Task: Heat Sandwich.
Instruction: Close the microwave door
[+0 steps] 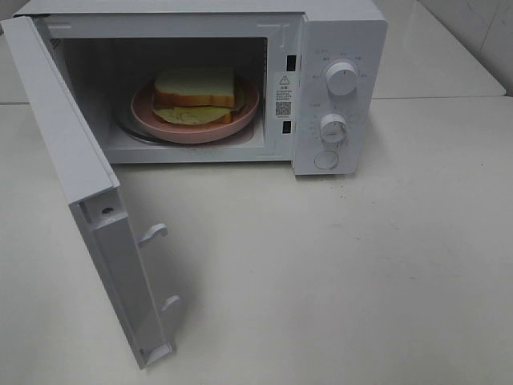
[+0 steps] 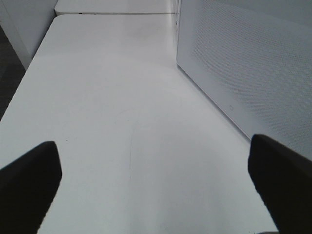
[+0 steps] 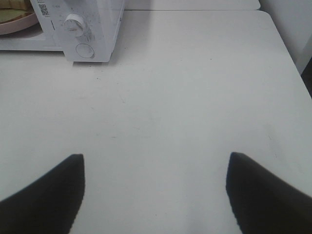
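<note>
Sandwich point(image 1: 195, 88) sits on pink plate point(image 1: 143, 111) inside microwave point(image 1: 341, 32), door point(image 1: 120, 273) open at left. Left claw point(image 2: 153, 170) and right claw point(image 3: 156, 187) both released, empty, over tabletop point(image 1: 337, 273). We judge it light, soft, easily crushed: take hold by plate rim instead.

Glossy white plastic microwave point(image 1: 337, 48), matt table point(image 1: 361, 265)

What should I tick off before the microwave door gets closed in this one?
1. Sandwich on the pink plate, inside the microwave: ok.
2. Plate fully behind the front sill: ok.
3. Door wide open, nothing seen in its swing path: ok.
4. Left gripper empty, jaws open: ok.
5. Right gripper empty, jaws open: ok.
6. Upper dial and lower dial settings: cannot tell.
</note>
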Robot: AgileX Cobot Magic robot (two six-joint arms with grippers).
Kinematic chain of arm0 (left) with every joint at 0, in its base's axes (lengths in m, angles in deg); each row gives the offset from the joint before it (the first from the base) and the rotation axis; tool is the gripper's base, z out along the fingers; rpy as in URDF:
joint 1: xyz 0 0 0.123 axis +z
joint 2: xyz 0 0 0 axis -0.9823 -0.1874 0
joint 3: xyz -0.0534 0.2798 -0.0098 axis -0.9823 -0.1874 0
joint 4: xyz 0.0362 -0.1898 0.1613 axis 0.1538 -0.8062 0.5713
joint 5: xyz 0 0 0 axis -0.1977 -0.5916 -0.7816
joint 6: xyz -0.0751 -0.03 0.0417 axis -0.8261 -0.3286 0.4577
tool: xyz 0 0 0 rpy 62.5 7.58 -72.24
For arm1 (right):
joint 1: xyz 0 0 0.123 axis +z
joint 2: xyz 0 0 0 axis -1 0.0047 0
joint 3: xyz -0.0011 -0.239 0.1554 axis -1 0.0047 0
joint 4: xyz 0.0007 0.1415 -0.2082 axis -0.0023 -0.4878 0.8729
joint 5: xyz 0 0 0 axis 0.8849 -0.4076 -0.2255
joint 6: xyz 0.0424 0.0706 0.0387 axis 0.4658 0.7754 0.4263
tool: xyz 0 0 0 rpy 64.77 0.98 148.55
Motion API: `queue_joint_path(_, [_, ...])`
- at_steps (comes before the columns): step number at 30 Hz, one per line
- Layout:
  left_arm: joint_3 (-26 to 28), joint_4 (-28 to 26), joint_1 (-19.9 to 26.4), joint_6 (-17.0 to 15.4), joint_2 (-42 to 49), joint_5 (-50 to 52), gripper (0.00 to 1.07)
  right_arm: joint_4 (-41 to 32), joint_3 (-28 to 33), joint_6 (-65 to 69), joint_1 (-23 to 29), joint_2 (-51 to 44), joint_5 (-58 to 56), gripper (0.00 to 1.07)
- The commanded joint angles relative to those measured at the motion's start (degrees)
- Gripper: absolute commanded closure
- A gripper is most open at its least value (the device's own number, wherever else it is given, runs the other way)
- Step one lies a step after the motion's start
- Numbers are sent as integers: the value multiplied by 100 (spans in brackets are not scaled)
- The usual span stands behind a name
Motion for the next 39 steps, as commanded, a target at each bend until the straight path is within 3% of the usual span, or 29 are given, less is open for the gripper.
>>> queue_joint_path(1, [-17,11,-11,-23,155,92,3,29,29,-57,-40,-155,63,31])
queue_joint_path(39, [-17,11,-11,-23,155,92,3,17,29,-69,-40,-149,63,31])
